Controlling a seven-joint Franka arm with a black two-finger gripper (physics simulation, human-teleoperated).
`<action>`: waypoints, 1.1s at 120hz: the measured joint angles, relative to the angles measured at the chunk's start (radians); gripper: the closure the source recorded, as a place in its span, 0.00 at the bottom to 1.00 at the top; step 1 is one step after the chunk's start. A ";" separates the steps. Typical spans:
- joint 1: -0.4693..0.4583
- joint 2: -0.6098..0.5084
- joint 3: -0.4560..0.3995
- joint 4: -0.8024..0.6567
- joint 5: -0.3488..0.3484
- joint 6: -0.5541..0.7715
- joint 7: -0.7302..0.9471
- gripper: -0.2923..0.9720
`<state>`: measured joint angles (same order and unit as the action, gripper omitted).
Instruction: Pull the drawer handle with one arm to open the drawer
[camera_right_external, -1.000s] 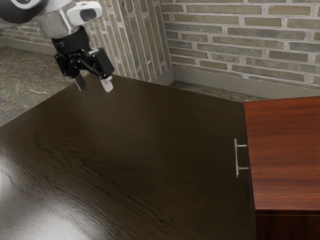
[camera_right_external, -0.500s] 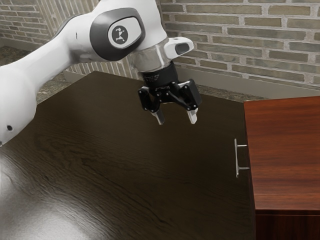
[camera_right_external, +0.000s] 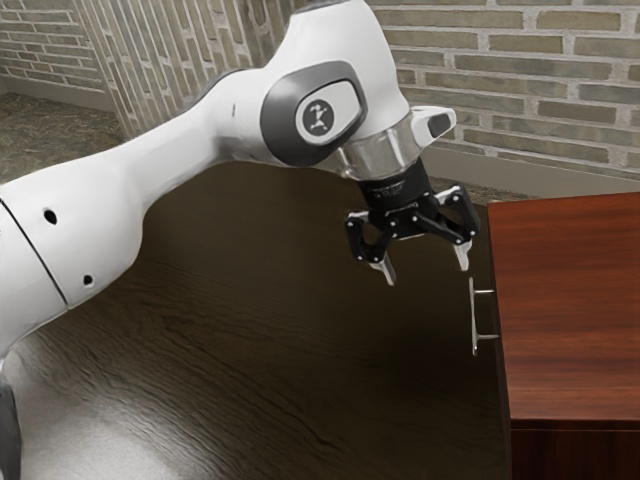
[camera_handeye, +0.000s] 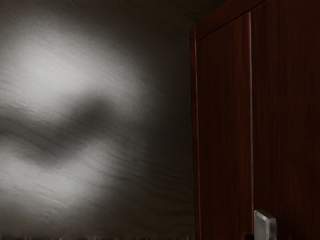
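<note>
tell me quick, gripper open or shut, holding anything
Gripper: open, holding nothing, not yet touching the drawer handle.

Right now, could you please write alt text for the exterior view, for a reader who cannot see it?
A white robot arm holds its open black tool close to the metal handle of a reddish wooden drawer cabinet, without touching it. The cabinet is at the exterior view's right, beside a dark wooden table, with a brick wall behind.
</note>
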<state>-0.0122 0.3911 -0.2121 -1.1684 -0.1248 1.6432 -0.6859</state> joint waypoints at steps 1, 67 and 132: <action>-0.001 0.000 0.000 0.000 0.000 0.001 -0.004 0.23; -0.035 -0.099 0.005 -0.160 0.005 0.036 -0.177 0.23; -0.040 -0.185 -0.004 -0.294 -0.016 0.158 -0.225 0.27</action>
<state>-0.0524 0.2057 -0.2162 -1.4628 -0.1406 1.8014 -0.9105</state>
